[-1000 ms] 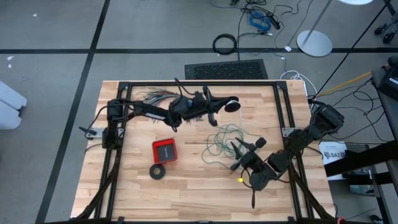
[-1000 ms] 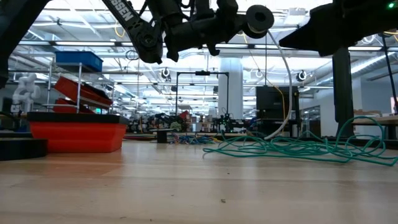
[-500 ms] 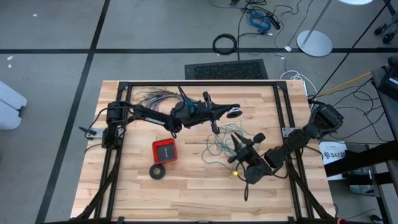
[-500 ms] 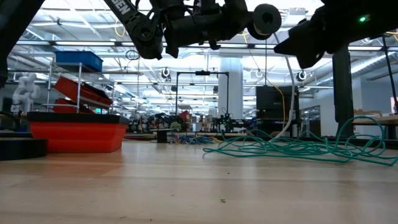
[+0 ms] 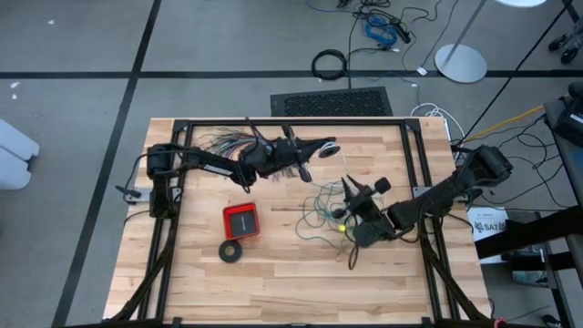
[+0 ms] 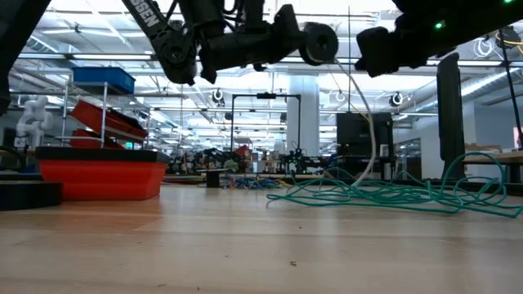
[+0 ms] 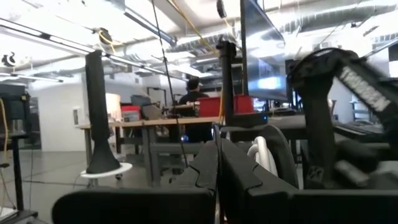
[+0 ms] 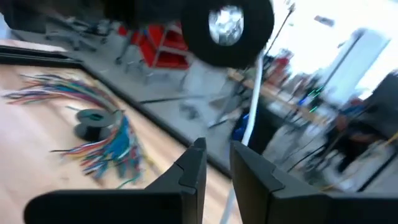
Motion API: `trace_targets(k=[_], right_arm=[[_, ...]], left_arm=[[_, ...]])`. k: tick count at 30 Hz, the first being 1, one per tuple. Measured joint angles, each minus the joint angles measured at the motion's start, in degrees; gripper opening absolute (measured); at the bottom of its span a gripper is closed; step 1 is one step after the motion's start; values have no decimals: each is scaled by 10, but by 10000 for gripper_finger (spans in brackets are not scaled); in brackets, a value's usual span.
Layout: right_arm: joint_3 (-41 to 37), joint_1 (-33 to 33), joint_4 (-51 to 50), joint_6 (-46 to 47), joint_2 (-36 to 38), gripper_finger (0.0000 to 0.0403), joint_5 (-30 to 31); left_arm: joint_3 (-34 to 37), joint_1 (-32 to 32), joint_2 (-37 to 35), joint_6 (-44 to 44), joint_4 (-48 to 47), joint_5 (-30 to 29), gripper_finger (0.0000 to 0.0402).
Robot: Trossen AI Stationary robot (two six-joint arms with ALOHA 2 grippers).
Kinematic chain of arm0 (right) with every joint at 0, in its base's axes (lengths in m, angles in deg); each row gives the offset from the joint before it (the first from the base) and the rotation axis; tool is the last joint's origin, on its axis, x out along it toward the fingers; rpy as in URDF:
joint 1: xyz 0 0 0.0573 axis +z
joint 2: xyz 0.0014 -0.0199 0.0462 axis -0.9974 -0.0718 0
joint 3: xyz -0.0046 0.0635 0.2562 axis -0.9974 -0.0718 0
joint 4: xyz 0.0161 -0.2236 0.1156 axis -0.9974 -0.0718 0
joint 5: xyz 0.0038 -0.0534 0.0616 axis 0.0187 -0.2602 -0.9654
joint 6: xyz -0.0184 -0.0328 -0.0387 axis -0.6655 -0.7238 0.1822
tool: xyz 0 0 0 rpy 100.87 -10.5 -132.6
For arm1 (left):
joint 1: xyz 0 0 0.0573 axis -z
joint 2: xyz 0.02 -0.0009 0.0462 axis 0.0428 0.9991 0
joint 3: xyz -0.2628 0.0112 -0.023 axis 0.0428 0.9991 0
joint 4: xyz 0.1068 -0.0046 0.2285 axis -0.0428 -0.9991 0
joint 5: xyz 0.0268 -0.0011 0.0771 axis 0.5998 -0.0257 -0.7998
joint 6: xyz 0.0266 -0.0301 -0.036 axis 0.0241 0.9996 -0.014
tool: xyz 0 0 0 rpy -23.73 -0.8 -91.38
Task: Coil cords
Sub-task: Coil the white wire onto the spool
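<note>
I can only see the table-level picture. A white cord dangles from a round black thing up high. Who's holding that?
Observer: The left gripper, shut on the white cord at its round black piece.
Visitor: Where's the other arm?
Observer: From above, the right gripper hovers over the edge of the green wire tangle.
Visitor: What's near that red box?
Observer: A black ring lies on the table just beside the red box.

One camera hangs above, looking straight down on the whole table point(image 5: 273, 264). Another sits at tabletop height, facing level across into the room. Each wrist camera looks forward past its own fingers, close up. High and low views share the green wire point(image 5: 321, 211) point(image 6: 392, 194).
</note>
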Motion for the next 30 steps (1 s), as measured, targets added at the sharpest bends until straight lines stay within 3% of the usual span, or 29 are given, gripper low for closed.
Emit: trace_targets(k=[5,8,17,30], right_arm=[[0,-63,-99,129,24,57,-128],[0,-82,-113,159,20,64,-165],[0,-84,-109,182,0,97,-192],[0,-61,-149,246,-19,63,-164]], left_arm=[[31,-3,-21,0,11,15,8],[38,-3,-21,-1,10,14,8],[39,-1,-21,-3,11,14,8],[39,-1,-21,-17,14,15,8]])
